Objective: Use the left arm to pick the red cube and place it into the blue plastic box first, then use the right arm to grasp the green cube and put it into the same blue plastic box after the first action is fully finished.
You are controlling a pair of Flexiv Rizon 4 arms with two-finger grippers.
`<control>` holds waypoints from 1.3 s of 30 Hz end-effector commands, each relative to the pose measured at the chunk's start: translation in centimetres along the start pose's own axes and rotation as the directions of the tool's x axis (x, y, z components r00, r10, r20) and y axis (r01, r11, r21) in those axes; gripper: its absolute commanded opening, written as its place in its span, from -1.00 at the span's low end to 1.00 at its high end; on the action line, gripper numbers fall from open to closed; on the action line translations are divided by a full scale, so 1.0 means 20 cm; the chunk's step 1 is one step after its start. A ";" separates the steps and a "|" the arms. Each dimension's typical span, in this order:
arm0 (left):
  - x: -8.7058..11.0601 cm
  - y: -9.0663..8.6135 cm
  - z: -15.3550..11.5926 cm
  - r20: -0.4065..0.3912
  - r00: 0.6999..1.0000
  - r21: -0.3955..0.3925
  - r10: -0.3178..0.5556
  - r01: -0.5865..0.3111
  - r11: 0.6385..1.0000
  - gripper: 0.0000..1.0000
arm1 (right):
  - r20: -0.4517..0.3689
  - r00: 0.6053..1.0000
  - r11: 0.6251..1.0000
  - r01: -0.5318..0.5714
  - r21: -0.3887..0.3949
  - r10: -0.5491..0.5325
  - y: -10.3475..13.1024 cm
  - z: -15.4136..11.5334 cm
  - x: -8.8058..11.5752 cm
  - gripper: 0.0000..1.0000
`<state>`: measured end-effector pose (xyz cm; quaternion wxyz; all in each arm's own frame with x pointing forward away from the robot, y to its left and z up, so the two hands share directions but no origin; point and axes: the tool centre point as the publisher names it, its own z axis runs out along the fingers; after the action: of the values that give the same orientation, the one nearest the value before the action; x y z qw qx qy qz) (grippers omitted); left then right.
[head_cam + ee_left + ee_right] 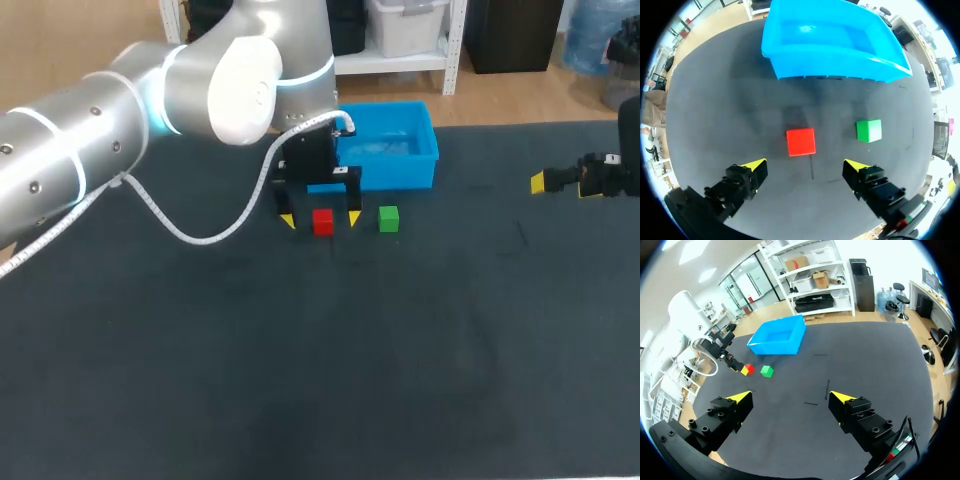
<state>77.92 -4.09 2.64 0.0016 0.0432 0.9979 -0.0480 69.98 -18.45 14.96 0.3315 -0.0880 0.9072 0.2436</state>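
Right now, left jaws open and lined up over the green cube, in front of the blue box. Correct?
Not quite. The left jaws are open, but lined up over the red cube, in front of the blue box. The green cube sits to one side, outside them. The left wrist view shows it.

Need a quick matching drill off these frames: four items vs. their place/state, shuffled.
Items
1. red cube
2. green cube
3. blue plastic box
4. right claw

Places/states
a. behind both cubes, no cube inside
b. open over the bare table, far from the cubes
c. in line with the gap of the open left claw, not gripped
d. on the table just outside the left claw's fingers

Pairs: 1-c, 2-d, 3-a, 4-b
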 end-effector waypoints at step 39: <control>-0.10 0.03 0.13 -0.077 0.996 -0.029 -0.037 0.035 0.999 1.00 | -0.001 1.000 1.000 0.000 0.001 0.000 0.00 0.00 0.00 1.00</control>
<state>79.50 -3.85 0.19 -0.0324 0.0260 0.9986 -0.0327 69.97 -18.45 14.96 0.3315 -0.0880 0.9072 0.2436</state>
